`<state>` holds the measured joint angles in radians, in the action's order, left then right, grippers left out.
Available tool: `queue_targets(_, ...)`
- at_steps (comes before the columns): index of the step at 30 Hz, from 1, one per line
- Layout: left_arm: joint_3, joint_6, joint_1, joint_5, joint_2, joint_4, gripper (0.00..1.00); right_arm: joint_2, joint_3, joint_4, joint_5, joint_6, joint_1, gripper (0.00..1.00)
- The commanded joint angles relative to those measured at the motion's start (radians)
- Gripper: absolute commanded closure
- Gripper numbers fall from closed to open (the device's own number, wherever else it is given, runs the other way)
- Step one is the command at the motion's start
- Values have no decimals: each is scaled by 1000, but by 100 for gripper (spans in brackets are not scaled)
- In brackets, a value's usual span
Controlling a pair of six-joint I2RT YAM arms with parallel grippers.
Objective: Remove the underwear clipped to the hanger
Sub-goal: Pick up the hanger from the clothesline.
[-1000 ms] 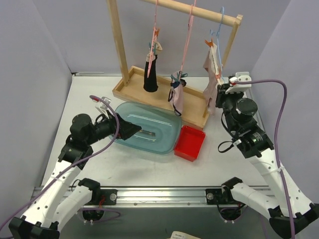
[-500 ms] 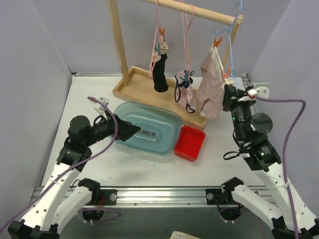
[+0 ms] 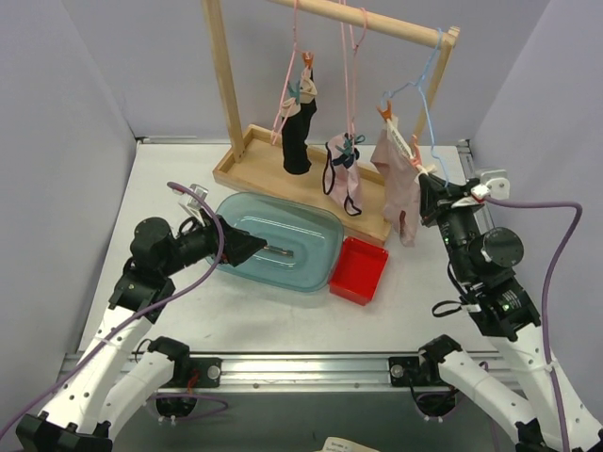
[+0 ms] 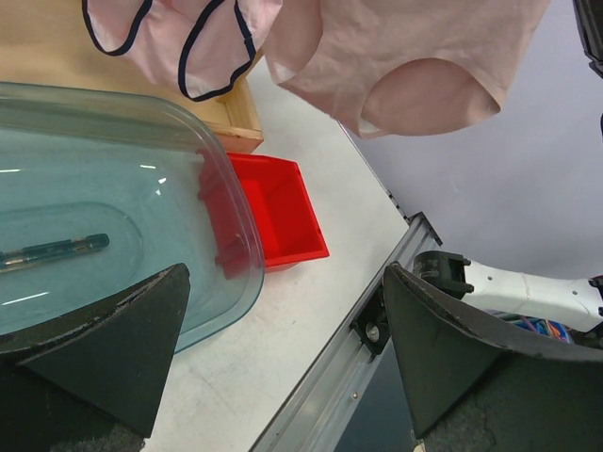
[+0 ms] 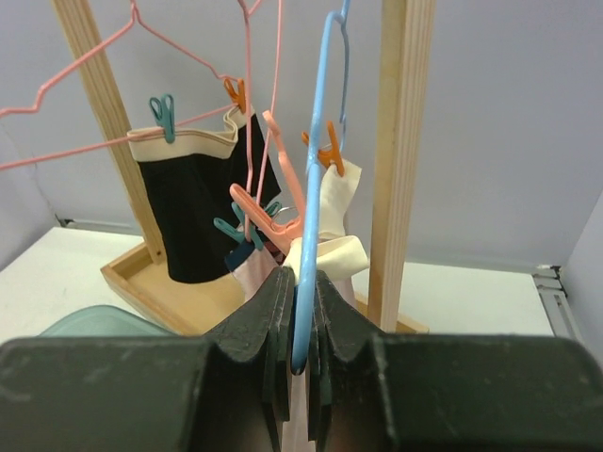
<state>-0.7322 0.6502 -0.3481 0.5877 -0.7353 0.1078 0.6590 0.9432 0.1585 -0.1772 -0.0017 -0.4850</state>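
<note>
- Right gripper [image 5: 301, 282] pinches the wire of the blue hanger [image 5: 312, 188] low down; left gripper [image 3: 247, 247] stands spread above the teal tub [image 3: 311, 235].
- Pale pink briefs [image 3: 400, 184] hang clipped on that hanger; black briefs [image 3: 298, 141] and dark-trimmed pair [image 3: 341, 179] hang further left.
- Risk: pulling the wire may unhook the hanger from the rail [image 3: 377, 21], or swing it, without releasing the pegs [image 5: 267, 218].
- Right wrist view shows the pinch plainly; the overhead view does not resolve it.
</note>
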Motion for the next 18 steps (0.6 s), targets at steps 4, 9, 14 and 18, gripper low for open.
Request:
queue_targets(4, -9, -1, -5, -5, 17, -37, 6, 2, -6, 127, -28, -26, -3, 100)
queue_targets(9, -7, -1, -3, -2, 16, -42, 6, 77, 52, 156, -41, -86, -3, 100)
queue_targets(14, -3, 6, -3, -3, 14, -53, 6, 134, 100, 251, -51, -113, -3, 100)
queue_targets(18, -6, 2, -3, -5, 20, -40, 6, 174, 150, 271, -44, -133, -3, 100)
